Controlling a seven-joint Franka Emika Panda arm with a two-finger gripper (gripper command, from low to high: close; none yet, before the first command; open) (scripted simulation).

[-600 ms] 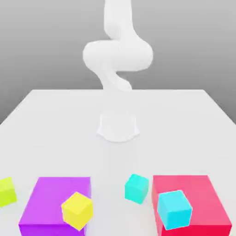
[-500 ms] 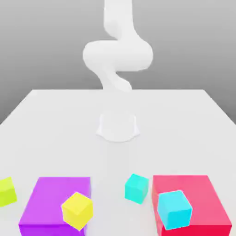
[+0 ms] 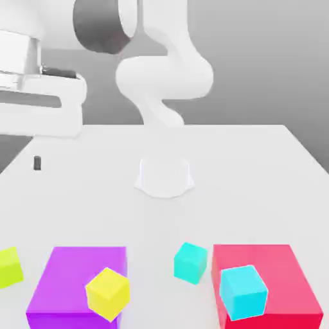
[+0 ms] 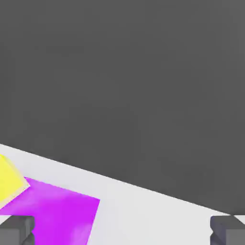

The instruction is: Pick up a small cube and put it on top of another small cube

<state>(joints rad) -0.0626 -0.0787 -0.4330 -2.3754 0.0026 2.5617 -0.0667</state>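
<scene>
A small yellow cube (image 3: 107, 293) sits tilted on the big purple block (image 3: 71, 273) at the front of the exterior view's left. On the big red block (image 3: 276, 266) at the right rests a small cyan cube (image 3: 243, 292). A teal cube (image 3: 191, 262) lies on the table between the blocks, and a lime cube (image 3: 9, 266) lies at the far left. The white hand (image 3: 38, 103) hangs high over the table's left side, one dark fingertip (image 3: 36, 163) below it. In the hand view my gripper (image 4: 122, 232) is open with nothing between its fingers, and the yellow cube (image 4: 9, 179) and purple block (image 4: 57, 210) lie ahead.
The arm's round base (image 3: 164, 177) stands mid-table, behind the blocks. The white table (image 3: 257, 180) stretches bare around it, with its edges at the left and right. Bare table (image 4: 143, 210) runs beside the purple block in the hand view.
The hand and forearm have swung into the exterior view's upper left. The cubes and blocks have not moved.
</scene>
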